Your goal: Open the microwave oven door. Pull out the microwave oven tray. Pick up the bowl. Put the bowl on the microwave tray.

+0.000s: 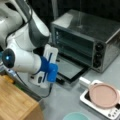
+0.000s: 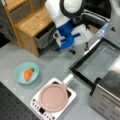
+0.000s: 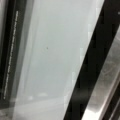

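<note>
Door stage complete: we see the microwave oven door [image 2: 100, 63] lying flat open on the counter [image 2: 55, 65]. The hand [image 1: 58, 80] hovers at its edge; we cannot tell its opening. The tray remains unpulled, the bowl [image 2: 26, 73] untouched, well apart.

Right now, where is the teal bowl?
In a front view the bowl sits on the grey table at the left, holding an orange carrot, below the wooden cabinet and left of the pink disc.
</note>
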You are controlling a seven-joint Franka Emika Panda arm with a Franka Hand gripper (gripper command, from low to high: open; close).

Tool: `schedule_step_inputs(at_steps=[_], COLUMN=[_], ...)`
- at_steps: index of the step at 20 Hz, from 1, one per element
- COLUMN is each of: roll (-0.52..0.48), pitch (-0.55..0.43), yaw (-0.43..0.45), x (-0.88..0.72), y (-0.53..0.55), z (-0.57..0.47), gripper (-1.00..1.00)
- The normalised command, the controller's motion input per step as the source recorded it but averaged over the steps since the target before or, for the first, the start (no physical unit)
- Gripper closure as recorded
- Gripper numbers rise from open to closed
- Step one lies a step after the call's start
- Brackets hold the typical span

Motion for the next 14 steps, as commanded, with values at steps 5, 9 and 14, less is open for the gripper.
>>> schedule_step_inputs(at_steps=[5, 9, 14], roll=[0.124, 0.093, 0.077], pitch=[0.022, -0.015, -0.140], yaw=[0.160, 0.167, 0.144], x=[0.01, -0.09, -0.08], y=[0.07, 0.37, 0.41], z=[0.10, 0.18, 0.15], gripper=[-1.00, -1.00, -1.00])
